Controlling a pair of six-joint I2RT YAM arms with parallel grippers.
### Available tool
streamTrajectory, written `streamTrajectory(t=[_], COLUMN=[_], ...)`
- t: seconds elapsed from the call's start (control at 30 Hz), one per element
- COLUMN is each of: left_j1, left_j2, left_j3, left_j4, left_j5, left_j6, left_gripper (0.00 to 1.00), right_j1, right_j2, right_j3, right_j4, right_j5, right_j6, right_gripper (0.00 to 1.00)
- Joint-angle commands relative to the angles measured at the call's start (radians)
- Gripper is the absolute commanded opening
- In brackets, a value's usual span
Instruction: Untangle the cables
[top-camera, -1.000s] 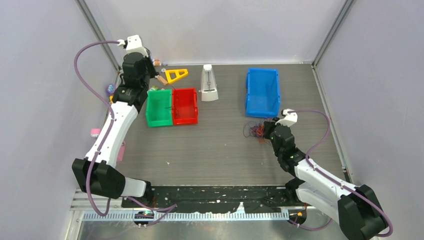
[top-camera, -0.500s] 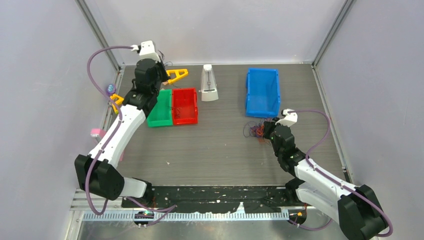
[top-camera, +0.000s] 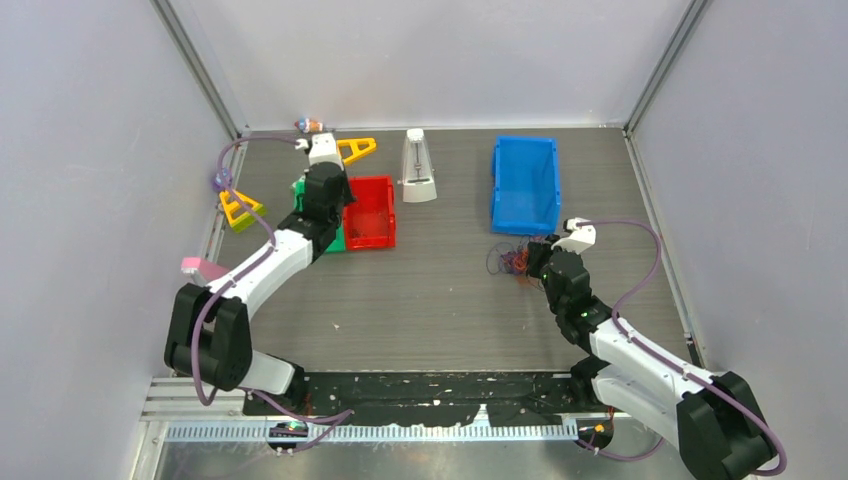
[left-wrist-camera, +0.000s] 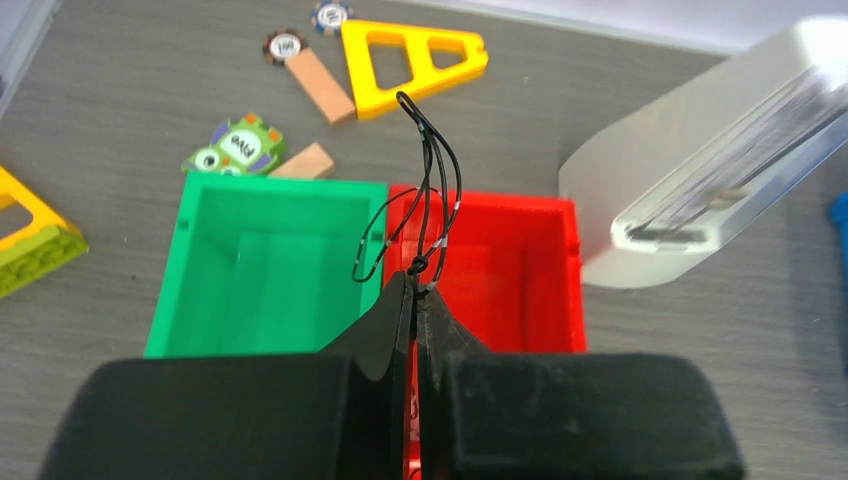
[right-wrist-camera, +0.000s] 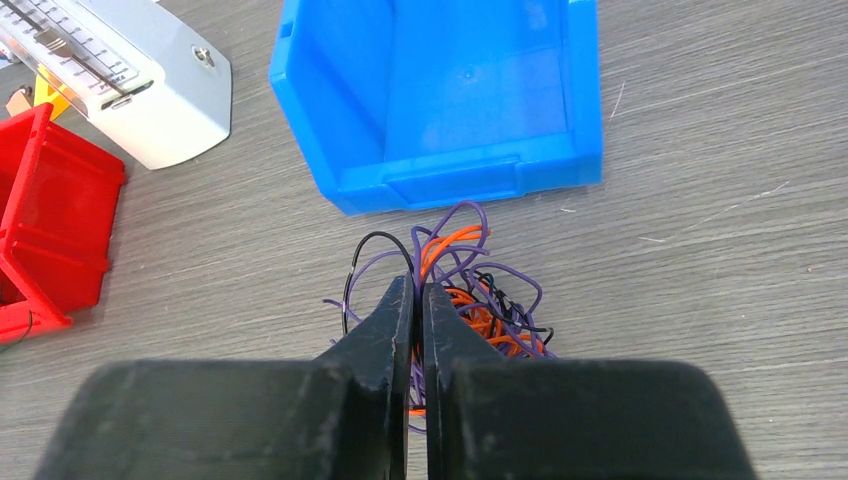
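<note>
The cables are a clump (top-camera: 510, 262) of thin orange, purple and black strands on the table, just in front of the blue bin. They also show in the right wrist view (right-wrist-camera: 490, 300). My right gripper (right-wrist-camera: 413, 290) is shut on strands of the clump; it also shows in the top view (top-camera: 535, 262). My left gripper (left-wrist-camera: 416, 285) is shut on a single looped black cable (left-wrist-camera: 430, 190). It holds the cable above the wall between the green bin (left-wrist-camera: 265, 265) and the red bin (left-wrist-camera: 500, 260). The left gripper also shows in the top view (top-camera: 328, 178).
A blue bin (top-camera: 525, 185) stands at the back right and a white metronome-like device (top-camera: 418, 167) at the back centre. A yellow triangle (top-camera: 355, 150), a wooden block (left-wrist-camera: 320, 85) and small tokens lie behind the bins. Another yellow triangle (top-camera: 238, 210) lies by the left wall.
My left arm has swung from the far left corner rightward and nearer, and now sits over the green and red bins. The right arm and the clump have not moved.
</note>
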Motion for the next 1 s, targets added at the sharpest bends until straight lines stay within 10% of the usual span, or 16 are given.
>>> streamTrajectory(t=[0.0, 0.47, 0.97], left_j1=[-0.039, -0.054, -0.212], left_j2=[-0.024, 0.139, 0.307], left_j3=[-0.08, 0.178, 0.003], left_j4=[0.205, 0.123, 0.646], left_j5=[-0.125, -0.286, -0.542], left_j6=[0.035, 0.182, 0.483], left_gripper=[0.0, 0.0, 0.0], right_j1=[-0.001, -0.001, -0.001], right_j2=[-0.024, -0.025, -0.023], right_j3=[0.014, 0.012, 0.011], right_j4=[0.036, 0.036, 0.037], right_j5=[0.015, 0.019, 0.019], right_j6=[0.008, 0.009, 0.015], right_gripper=[0.05, 0.05, 0.06])
